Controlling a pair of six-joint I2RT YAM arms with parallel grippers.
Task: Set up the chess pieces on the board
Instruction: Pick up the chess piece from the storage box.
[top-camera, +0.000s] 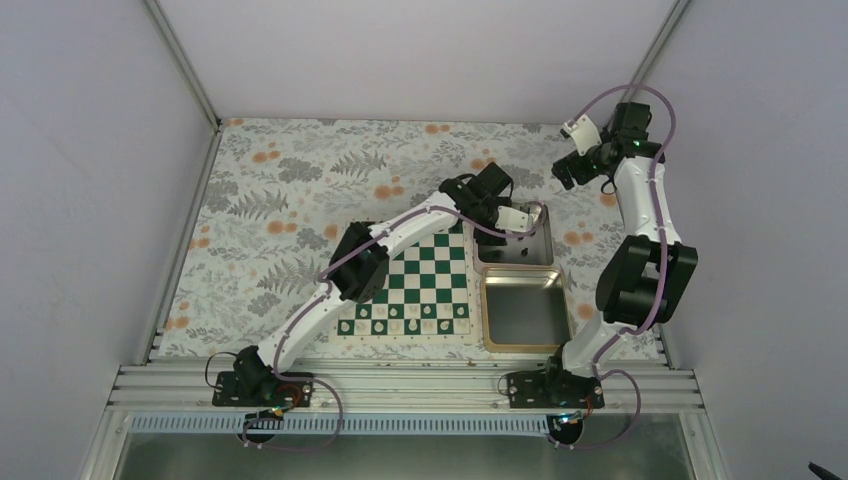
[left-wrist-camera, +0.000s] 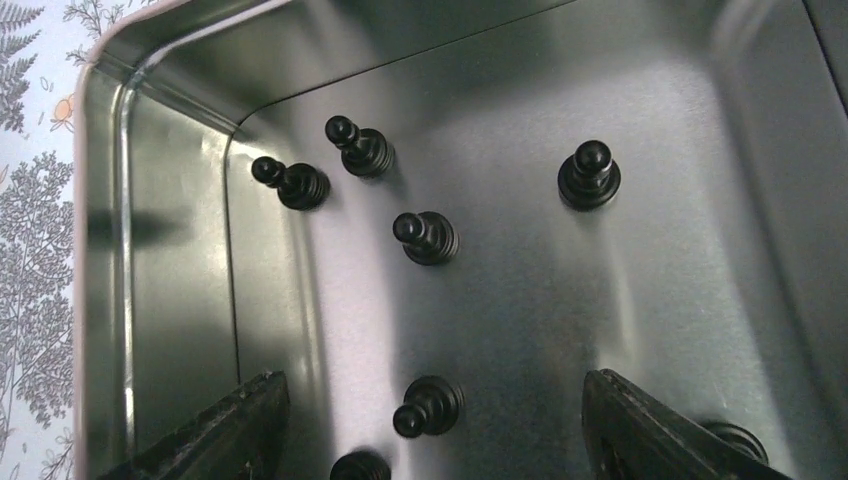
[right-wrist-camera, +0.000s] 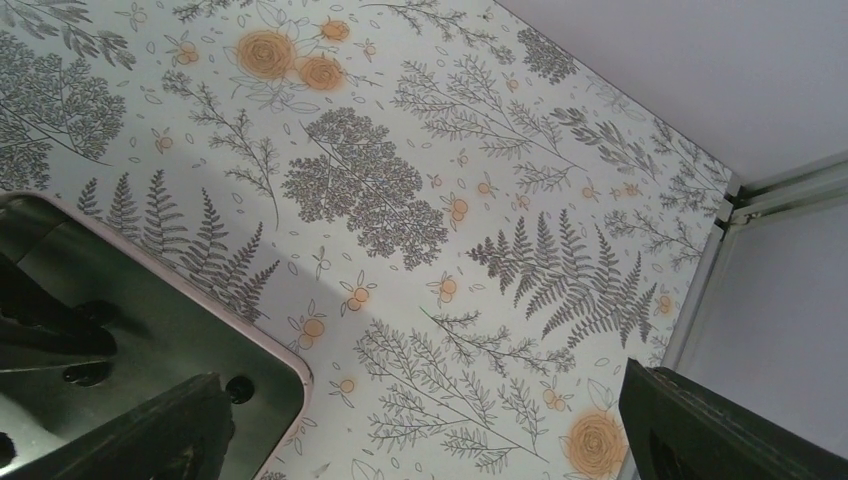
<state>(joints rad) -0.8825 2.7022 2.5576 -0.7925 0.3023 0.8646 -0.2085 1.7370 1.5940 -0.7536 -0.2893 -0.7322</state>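
On the floral-print surface (top-camera: 300, 180), the board (top-camera: 430, 285) lies near the front rail (top-camera: 400, 385), with two silver tins just beside its right edge: the far tin (top-camera: 551, 240) and the near tin (top-camera: 525, 315), set one behind the other. Small pale pieces (top-camera: 410, 325) stand along the board's near rows; they are too small to identify. The black chess pieces (left-wrist-camera: 428, 238) are in the far tin, not on the board: seven show in the left wrist view, spread over the tin floor and standing on their bases. One sits close to the tin wall near a corner, and one is half hidden behind a finger. The left arm (top-camera: 400, 235) reaches diagonally over the board's far left part and hides those squares from above. The left claw (left-wrist-camera: 432, 425) is down inside the far tin, partly open, its fingers (left-wrist-camera: 240, 430) standing apart on either side of one black pawn-like piece (left-wrist-camera: 428, 407), with a gap showing on both sides; it grips nothing. The tin's walls rise close around this claw. The right arm (top-camera: 640, 220) is folded up at the far right, well clear of the board. The right claw (right-wrist-camera: 430, 425) hangs above the bare print just beyond the far tin's corner, spread fully wide, holding and touching nothing.
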